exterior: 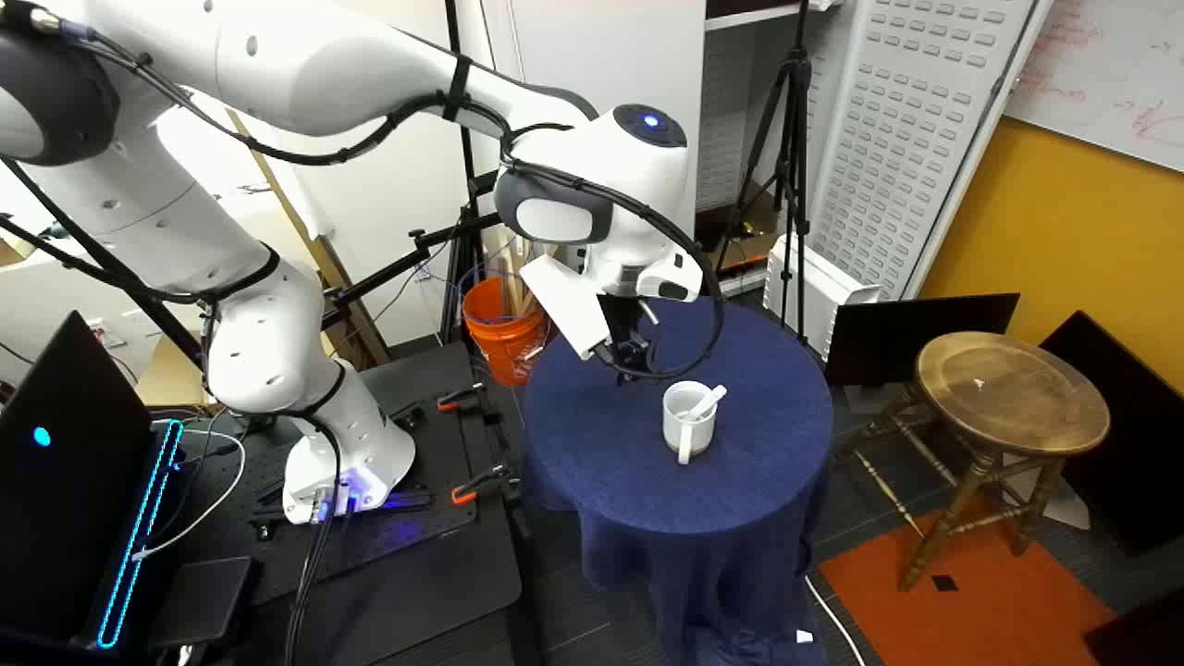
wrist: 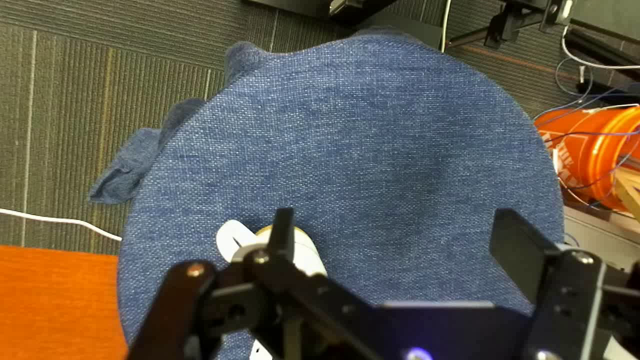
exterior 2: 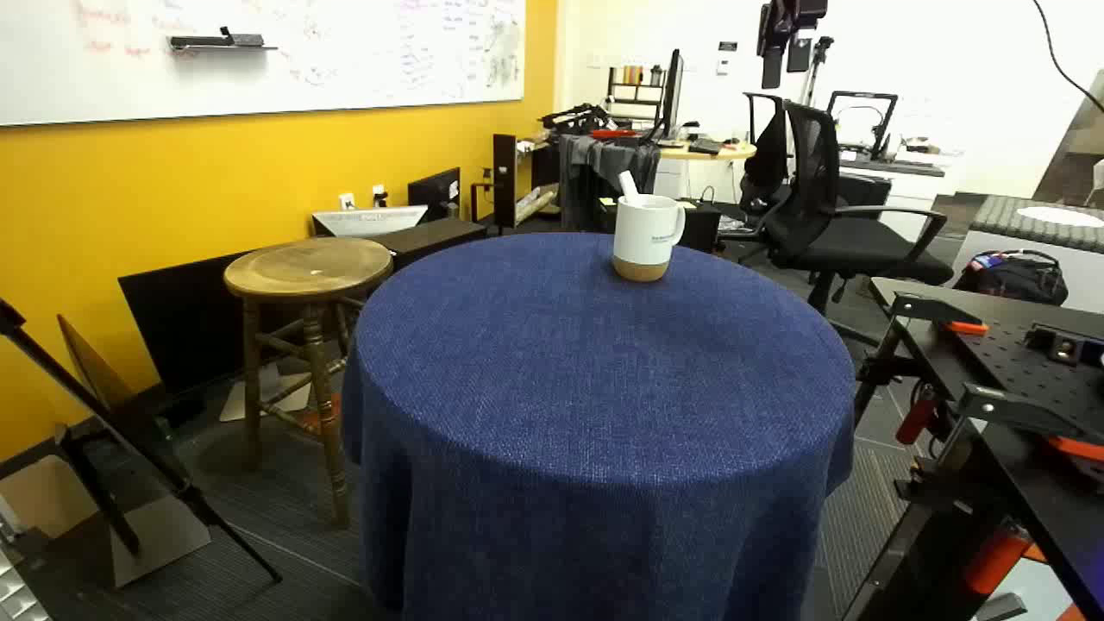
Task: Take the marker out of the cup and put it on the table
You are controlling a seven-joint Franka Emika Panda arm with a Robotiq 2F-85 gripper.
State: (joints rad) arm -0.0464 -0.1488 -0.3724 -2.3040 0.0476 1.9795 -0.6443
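The white cup (exterior: 686, 433) stands upright on the round table (exterior: 601, 453) draped in navy cloth. In an exterior view, the cup (exterior 2: 645, 231) shows a tan base near the edge of the table (exterior 2: 595, 379). The whitish marker (exterior: 710, 401) leans in the cup with its upper end above the rim; it also shows in an exterior view (exterior 2: 629, 186). My gripper (exterior: 634, 359) is above the table, beside the cup and apart from it. In the wrist view, my gripper (wrist: 393, 216) is wide open with nothing between its fingers. The left finger partly hides the cup (wrist: 308, 256).
An orange bucket (exterior: 504, 335) stands on the floor beside the table. A wooden stool (exterior: 1013, 393) is on another side. The arm's black bench (exterior: 435, 573) with clamps is close to the table. A black tripod (exterior: 791, 166) stands behind.
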